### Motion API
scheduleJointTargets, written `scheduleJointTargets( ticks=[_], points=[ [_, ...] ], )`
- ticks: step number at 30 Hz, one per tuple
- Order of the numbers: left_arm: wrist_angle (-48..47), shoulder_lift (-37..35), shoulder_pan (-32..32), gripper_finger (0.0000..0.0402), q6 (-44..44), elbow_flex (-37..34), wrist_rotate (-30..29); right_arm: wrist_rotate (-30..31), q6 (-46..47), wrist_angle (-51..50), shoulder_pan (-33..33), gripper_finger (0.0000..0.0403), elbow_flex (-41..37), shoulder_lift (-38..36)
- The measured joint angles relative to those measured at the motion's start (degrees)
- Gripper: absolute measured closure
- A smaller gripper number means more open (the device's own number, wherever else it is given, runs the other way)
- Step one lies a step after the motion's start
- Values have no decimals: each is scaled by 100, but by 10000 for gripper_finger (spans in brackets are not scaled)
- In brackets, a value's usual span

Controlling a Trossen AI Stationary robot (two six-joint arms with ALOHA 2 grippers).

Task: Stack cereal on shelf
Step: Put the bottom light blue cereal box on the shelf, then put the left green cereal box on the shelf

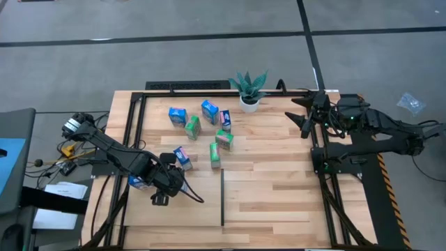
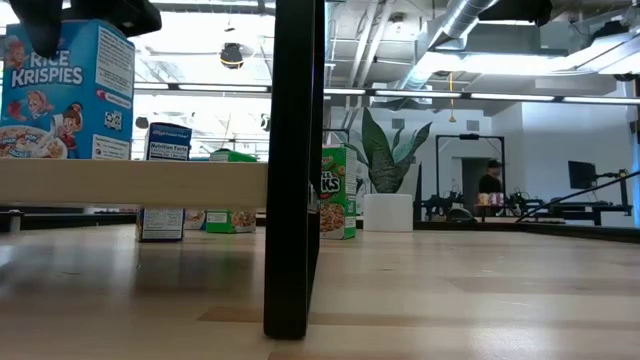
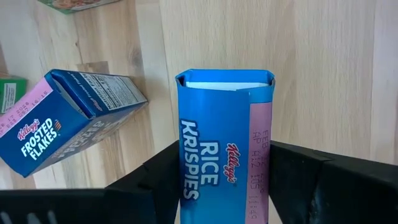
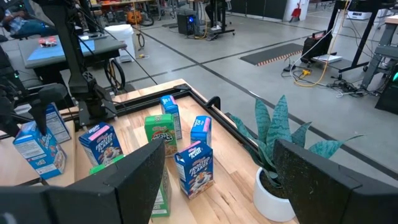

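My left gripper (image 3: 224, 163) is shut on a blue Rice Krispies cereal box (image 2: 65, 90) over the near-left part of the shelf (image 1: 279, 188). In the low view this box stands upright with its bottom at a light-wood plank (image 2: 130, 182). In the high view my left gripper (image 1: 162, 187) hides most of it. A blue Frosted Flakes box (image 3: 62, 118) stands upright close by. Several more blue and green boxes (image 1: 202, 125) stand farther back. My right gripper (image 4: 221, 149) waits open above the shelf's far-right rail. My left gripper holds the Rice Krispies box at its top end (image 3: 224, 134), pinched between the two fingers (image 3: 298, 180), one on each of two opposite sides. The fingers come from above, slanting steeply down. The box stays upright with its bottom at the plank.
A potted green plant (image 1: 249, 89) stands at the far edge. A black rail frame (image 1: 132, 132) runs round the wood. A thin black divider (image 1: 222, 199) shows in the low view as a post (image 2: 292, 170). A person (image 2: 490, 180) is far off in the room.
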Motion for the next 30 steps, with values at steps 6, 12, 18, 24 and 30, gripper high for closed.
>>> scheduleJointTargets(
  ticks=[6, 12, 18, 24, 30],
  points=[
    [1, 0, 13, 156, -67, 0, 29, 0, 0, 0, -2, 81, 0, -1],
    [-24, 0, 18, 88, -286, 5, 136, 0, -2, 1, 0, 81, 0, -1],
    [-405, 4, 47, 78, -393, 368, 108, 0, -6, 0, 0, 81, 0, 0],
    [-1100, 4, 127, 78, -359, 1109, 6, 0, -17, 0, 0, 81, 0, 0],
    [-1823, 2, 478, 78, -456, 1900, -516, 1, -13, 0, 0, 81, 0, 0]
  ],
)
